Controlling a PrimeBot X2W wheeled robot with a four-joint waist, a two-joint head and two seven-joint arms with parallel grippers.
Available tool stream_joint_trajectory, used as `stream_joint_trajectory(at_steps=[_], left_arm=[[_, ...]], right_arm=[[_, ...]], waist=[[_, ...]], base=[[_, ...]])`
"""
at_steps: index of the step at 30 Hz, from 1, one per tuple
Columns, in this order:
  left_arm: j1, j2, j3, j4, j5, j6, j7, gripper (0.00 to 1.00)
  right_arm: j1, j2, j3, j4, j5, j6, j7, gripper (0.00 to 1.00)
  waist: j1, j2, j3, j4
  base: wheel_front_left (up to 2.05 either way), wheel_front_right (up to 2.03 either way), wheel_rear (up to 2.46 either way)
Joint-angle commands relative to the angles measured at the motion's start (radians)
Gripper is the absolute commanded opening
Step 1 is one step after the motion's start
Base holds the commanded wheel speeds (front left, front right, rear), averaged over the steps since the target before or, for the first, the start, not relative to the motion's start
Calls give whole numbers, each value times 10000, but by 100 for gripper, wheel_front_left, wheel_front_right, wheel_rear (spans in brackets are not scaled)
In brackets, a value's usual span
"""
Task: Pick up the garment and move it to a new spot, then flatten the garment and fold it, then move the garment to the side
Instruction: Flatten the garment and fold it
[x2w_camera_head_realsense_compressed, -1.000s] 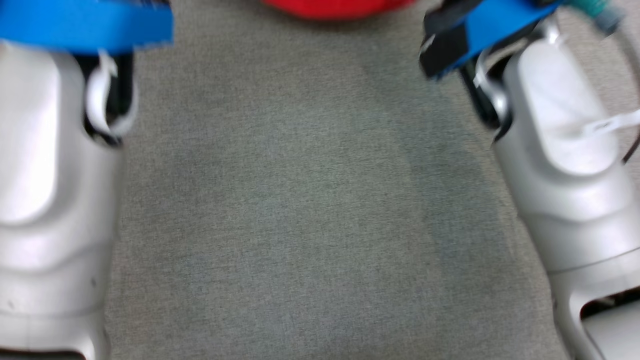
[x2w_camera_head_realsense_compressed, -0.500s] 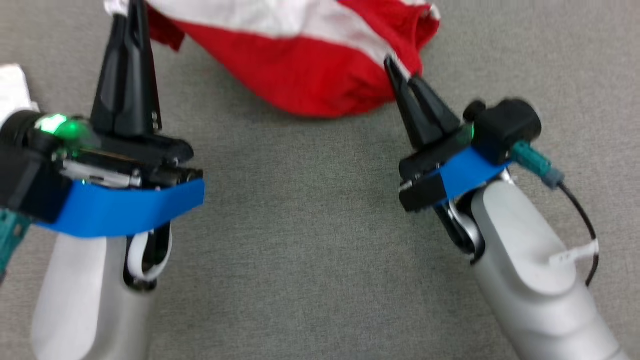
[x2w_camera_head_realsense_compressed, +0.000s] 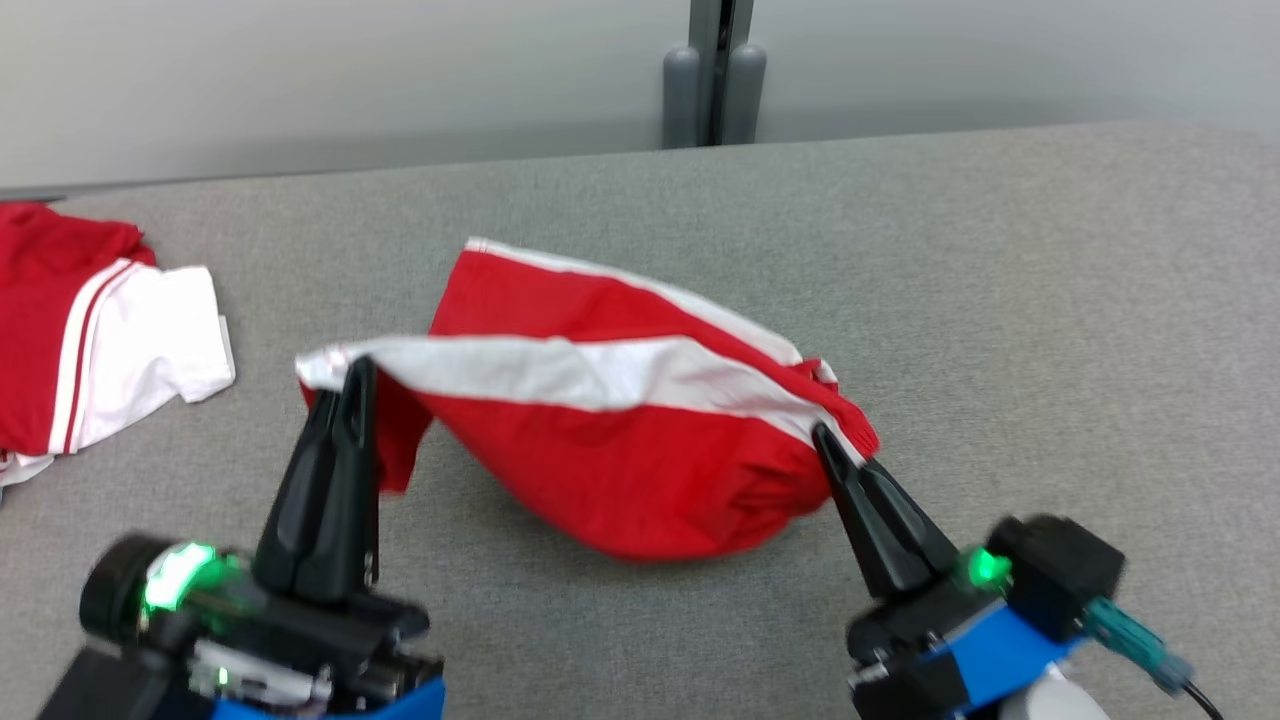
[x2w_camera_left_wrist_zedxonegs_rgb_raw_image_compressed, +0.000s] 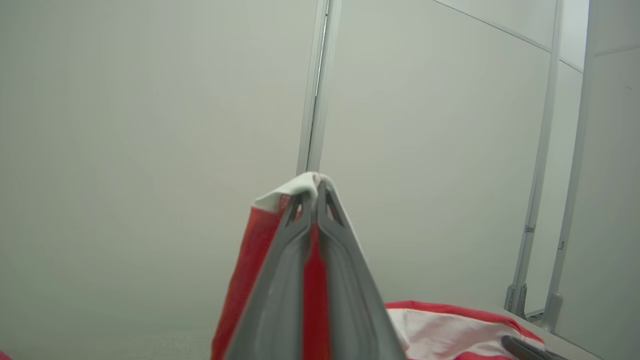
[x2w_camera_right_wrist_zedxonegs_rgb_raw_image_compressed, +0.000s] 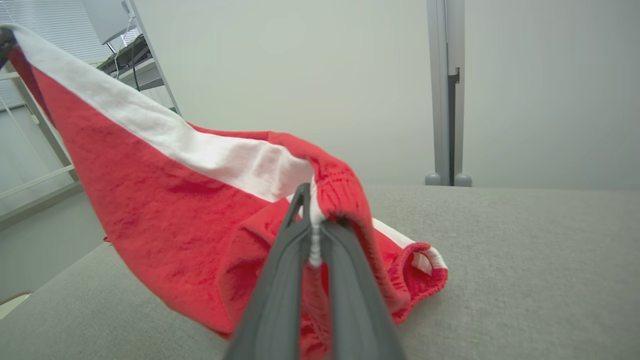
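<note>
Holding red-and-white garment (x2w_camera_head_realsense_compressed: 610, 480) stretched between both grippers, lower bulk resting on grey bench (x2w_camera_head_realsense_compressed: 1050, 300). Pinching white band corner in left gripper (x2w_camera_head_realsense_compressed: 357, 372), gathered end in right gripper (x2w_camera_head_realsense_compressed: 822, 437), both clamped on cloth. Recommended: lifting level, drawing band taut, setting down clear of second garment (x2w_camera_head_realsense_compressed: 100, 320).

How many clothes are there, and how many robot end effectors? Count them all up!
Garments: 2 (held garment, garment lying at the left)
End effectors: 2 (left end effector, right end effector)
Total: 4
</note>
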Motion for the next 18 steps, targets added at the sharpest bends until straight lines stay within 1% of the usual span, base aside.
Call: stream_joint_trajectory(at_steps=[1,3,5,6,8,10,13,18], left_arm=[[559,55,100,-238,68,-15,-25,0],[1169,96,189,-461,99,-15,-25,0],[1577,19,204,-533,-98,-16,-25,0],[1686,20,201,-469,-198,-16,-25,0],[1652,128,152,-203,-348,-16,-26,0],[1363,214,125,269,-547,-16,-26,0],[696,508,-41,1301,-768,-16,-24,0],[-1130,973,-360,3086,-1066,-16,-27,0]], right_arm=[[613,-129,-247,-485,-86,1,250,0],[1272,-95,-498,-1086,-162,3,604,0],[1804,54,-638,-1527,-22,3,943,0],[1980,104,-704,-1640,80,3,1088,0],[2074,100,-787,-1668,-127,1,1285,0],[2003,243,-819,-1365,101,1,1382,0],[1412,327,-958,-666,81,3,1369,0],[114,468,-1079,712,225,3,1244,0]], waist=[[4,-1,-243,-179],[4,-1,-292,-203],[4,-1,-289,-225],[4,-1,-261,-237],[4,-1,-159,-281],[4,-1,-35,-333],[4,-1,238,-401],[4,-1,912,-526]], base=[[0,0,0],[0,0,0],[0,0,0],[0,0,0],[0,0,0],[0,0,0],[0,0,0],[0,0,0]])
